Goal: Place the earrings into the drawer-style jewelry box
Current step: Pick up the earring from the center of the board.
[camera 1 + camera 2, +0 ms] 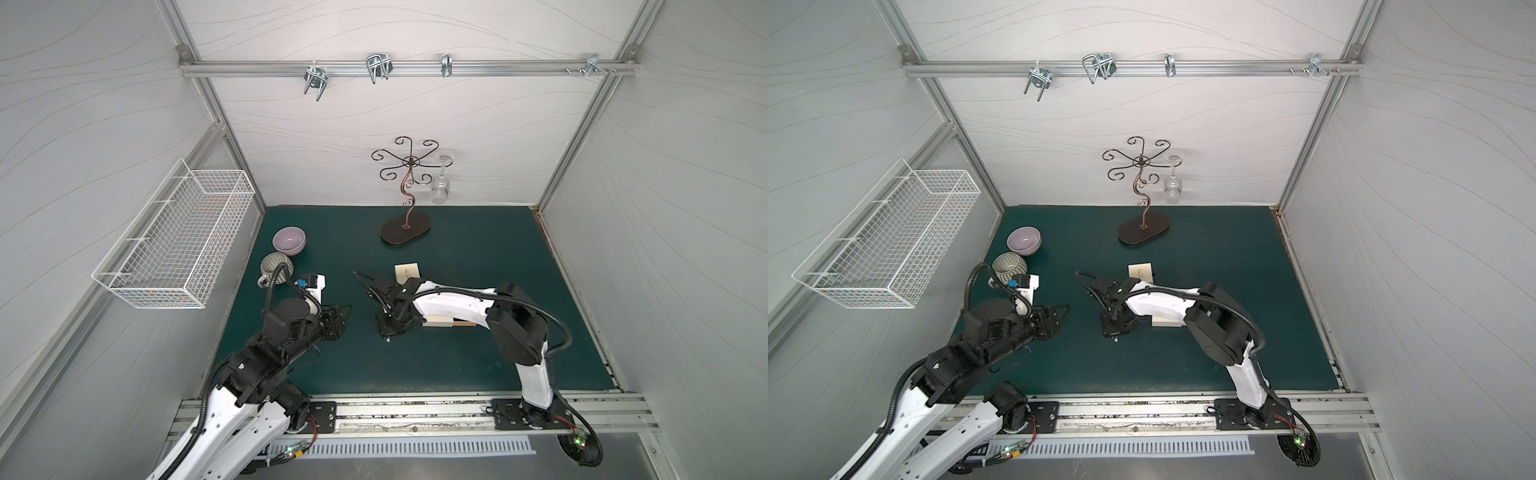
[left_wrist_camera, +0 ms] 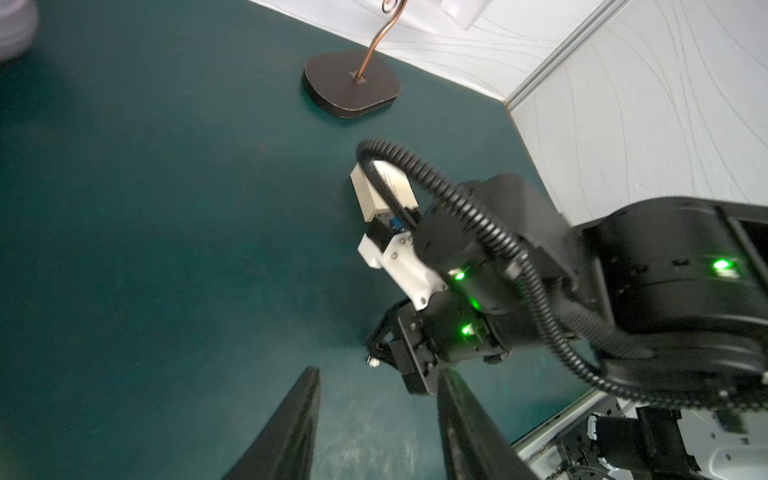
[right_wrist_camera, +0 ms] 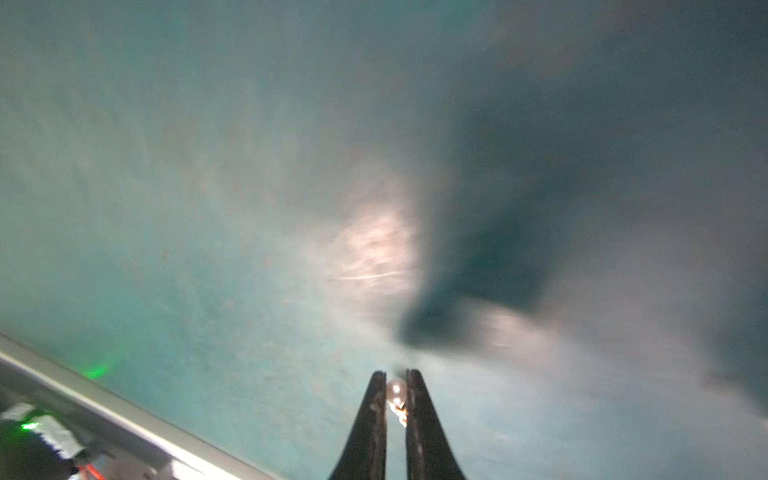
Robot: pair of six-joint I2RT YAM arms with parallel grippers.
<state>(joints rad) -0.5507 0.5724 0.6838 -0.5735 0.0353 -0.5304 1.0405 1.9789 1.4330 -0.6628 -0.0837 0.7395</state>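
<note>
My right gripper (image 3: 395, 374) is shut on one of the earrings (image 3: 396, 391), a pale bead with a thin pin, just above the green mat. In both top views this gripper (image 1: 388, 332) (image 1: 1115, 332) points down at mid-table. The same bead (image 2: 372, 362) shows at its tips in the left wrist view. My left gripper (image 2: 378, 372) hangs open and empty just left of it (image 1: 343, 311). The drawer-style jewelry box seems to be the cream box (image 1: 438, 322) with a tan part sticking out, mostly hidden under my right forearm. A second cream box (image 1: 407, 270) with script on its lid lies behind the right wrist.
A purple bowl (image 1: 289, 240) and a striped mug (image 1: 275, 266) stand at the back left, close to my left wrist. A dark-based wire stand (image 1: 406, 232) holds a hanging wine glass (image 1: 440, 191) at the back. A white wire basket (image 1: 178, 245) hangs on the left wall.
</note>
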